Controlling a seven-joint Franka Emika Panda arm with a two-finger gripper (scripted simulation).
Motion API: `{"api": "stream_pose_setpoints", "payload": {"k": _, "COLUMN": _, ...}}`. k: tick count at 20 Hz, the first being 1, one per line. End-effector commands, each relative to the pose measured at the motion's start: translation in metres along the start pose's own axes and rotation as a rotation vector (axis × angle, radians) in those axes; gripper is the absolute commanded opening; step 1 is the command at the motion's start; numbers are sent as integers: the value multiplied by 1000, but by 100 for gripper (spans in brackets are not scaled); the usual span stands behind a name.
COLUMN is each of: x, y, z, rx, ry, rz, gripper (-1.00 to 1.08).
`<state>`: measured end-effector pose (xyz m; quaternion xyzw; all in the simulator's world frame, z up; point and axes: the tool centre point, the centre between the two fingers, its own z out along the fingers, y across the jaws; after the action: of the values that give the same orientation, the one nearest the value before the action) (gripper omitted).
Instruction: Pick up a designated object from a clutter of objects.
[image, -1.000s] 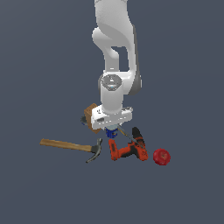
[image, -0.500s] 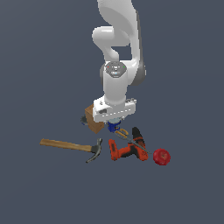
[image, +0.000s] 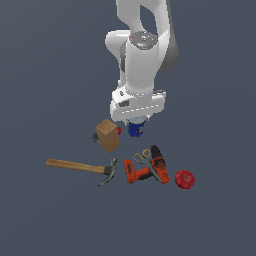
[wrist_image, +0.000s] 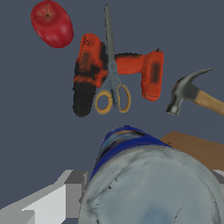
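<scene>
The dark-blue can (image: 136, 129) with a silvery-grey lid hangs under my hand, off the floor, above the clutter. My gripper (image: 136, 124) is shut on it. In the wrist view the can (wrist_image: 148, 183) fills the near field, lid toward the camera, with one grey finger (wrist_image: 52, 205) beside it. The rest of the clutter lies on the floor: tan block (image: 107, 135), hammer (image: 82, 168), orange-and-black drill (image: 147, 171), scissors (image: 142, 156) and red fruit (image: 184, 179).
In the wrist view the red fruit (wrist_image: 51, 22), the drill (wrist_image: 118, 70), the scissors (wrist_image: 111, 83) across it, the hammer head (wrist_image: 186, 92) and the block's corner (wrist_image: 197, 148) lie below the can. The floor is dark grey.
The arm has risen and carried the blue can up off the floor, away from the drill and scissors. The scissors have shifted; the other objects have not moved.
</scene>
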<state>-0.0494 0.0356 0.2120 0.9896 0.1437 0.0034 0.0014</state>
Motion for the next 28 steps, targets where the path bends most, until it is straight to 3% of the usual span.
{"api": "stream_pose_setpoints", "payload": {"k": 1, "x": -4, "y": -9, "z": -27, "rx": -1, "ry": 3, "rz": 0, "gripper": -100}}
{"api": "stream_pose_setpoints", "payload": {"k": 17, "x": -27, "y": -60, "z": -178, "rx": 2, "ry": -4, "rz": 1, "gripper": -100}}
{"api": "stream_pose_setpoints", "payload": {"k": 28, "x": -32, "y": -79, "z": -236, "rx": 4, "ry": -6, "rz": 2, "gripper": -100}}
